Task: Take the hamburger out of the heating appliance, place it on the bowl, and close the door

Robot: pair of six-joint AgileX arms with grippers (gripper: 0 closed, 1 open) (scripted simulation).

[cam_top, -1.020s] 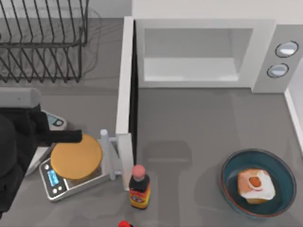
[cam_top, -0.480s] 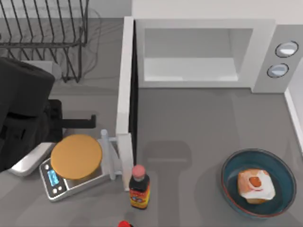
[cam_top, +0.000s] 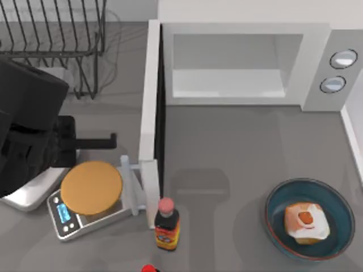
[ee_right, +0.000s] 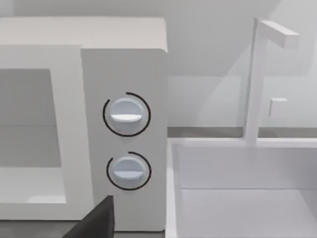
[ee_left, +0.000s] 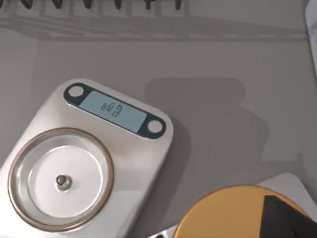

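Burger bowled, door open
Your left end effector (cam_top: 105, 141), grip state unclear, sits near the bench's left edge; push the stiff, light door (cam_top: 150, 119) beside its handle (cam_top: 129, 182).

One microwave (cam_top: 249, 62) stands with one door (cam_top: 150, 113) swung open, and two dials (cam_top: 338, 71) sit on its side panel. To the right of the microwave there is one sink (ee_right: 242, 198). In front of the microwave there is one bowl (cam_top: 334, 204) holding one hamburger (cam_top: 306, 222), two scales (ee_left: 99, 158), one orange disc (cam_top: 91, 187), and two sauce bottles (cam_top: 167, 225). Left of the microwave stands one wire rack (cam_top: 54, 45).
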